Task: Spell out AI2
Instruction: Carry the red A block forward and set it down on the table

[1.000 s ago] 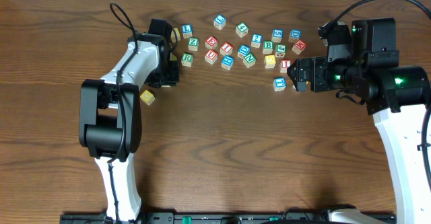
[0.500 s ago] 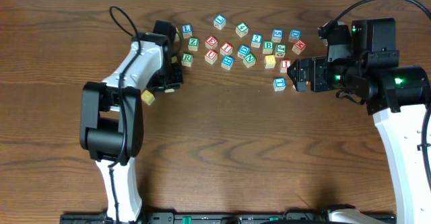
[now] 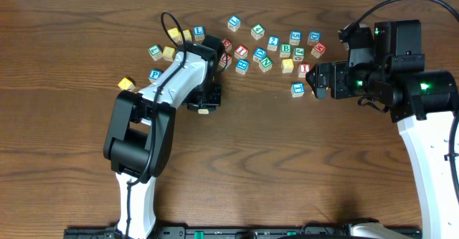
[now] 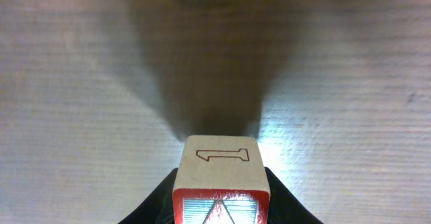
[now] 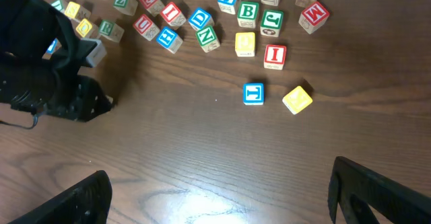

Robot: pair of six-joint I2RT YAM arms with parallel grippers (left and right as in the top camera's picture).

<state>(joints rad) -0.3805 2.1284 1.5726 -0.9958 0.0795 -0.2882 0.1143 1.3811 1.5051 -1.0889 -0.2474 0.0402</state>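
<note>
Wooden table (image 3: 287,167), loose blocks (image 3: 267,51) behind left gripper (image 3: 204,104) clamping numbered block (image 4: 221,163).

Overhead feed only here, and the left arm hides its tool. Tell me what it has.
Observer: Left wrist view: the left tool is shut on a wooden block, an outlined 1 on its upper face.
Operator: Give me the face toward the camera.
Observer: Red border, blue-and-white pattern; any letter is cut off.
Operator: Now the right tool.
Observer: Right wrist view: the right tool is open, nothing between its fingers.
</note>
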